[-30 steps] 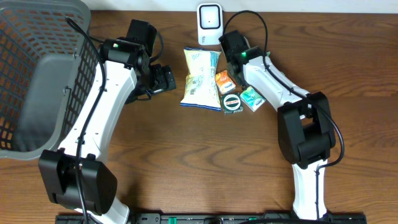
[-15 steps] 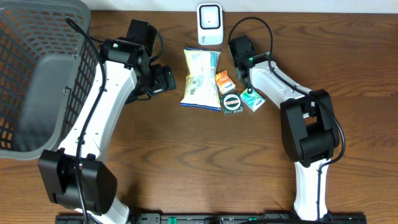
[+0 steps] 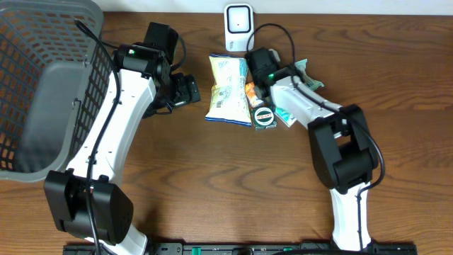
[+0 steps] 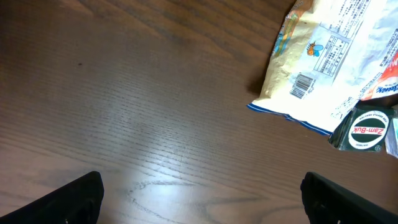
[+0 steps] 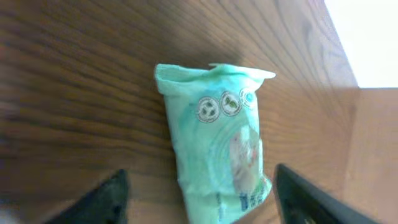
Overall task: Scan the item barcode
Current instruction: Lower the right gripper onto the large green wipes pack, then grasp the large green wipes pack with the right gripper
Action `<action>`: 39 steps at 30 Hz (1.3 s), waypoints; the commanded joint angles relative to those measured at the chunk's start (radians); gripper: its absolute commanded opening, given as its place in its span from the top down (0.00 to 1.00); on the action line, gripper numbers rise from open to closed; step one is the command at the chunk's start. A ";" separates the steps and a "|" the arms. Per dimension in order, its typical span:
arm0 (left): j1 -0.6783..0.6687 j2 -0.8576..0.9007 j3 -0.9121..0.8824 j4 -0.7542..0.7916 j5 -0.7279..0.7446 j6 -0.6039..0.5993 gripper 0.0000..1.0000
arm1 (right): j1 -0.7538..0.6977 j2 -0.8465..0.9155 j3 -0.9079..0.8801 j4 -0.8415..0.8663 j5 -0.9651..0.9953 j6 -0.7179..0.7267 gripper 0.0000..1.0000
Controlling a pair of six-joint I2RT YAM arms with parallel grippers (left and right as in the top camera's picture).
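A pale green packet lies flat on the wood between my right gripper's open fingers, which stand clear of both its sides. Overhead, this green packet lies right of the right gripper, near the back edge. The white scanner stands at the back centre, to the left of that wrist. My left gripper hovers open and empty over bare wood, left of the yellow-white snack bag. In the left wrist view, the left gripper shows only its dark fingertips, and the snack bag's barcode faces up.
A square green Zam-Buk box, an orange packet and a teal packet lie bunched right of the snack bag. A large grey mesh basket fills the table's left end.
The right wrist has turned slightly and its jaws have widened. The green packet now lies in sight on the table beside it. The left arm has not moved.
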 commanded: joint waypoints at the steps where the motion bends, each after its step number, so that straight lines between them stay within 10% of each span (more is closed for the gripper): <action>1: 0.002 0.004 -0.005 -0.003 -0.002 -0.013 0.00 | 0.044 -0.019 0.002 -0.019 0.047 0.003 0.14; 5: 0.002 0.004 -0.005 -0.003 -0.002 -0.013 0.00 | 0.067 -0.019 0.002 -0.033 -0.060 0.002 0.03; 39: 0.002 0.004 -0.005 -0.003 -0.002 -0.013 0.00 | -0.101 -0.017 -0.051 0.042 -0.089 -0.005 0.26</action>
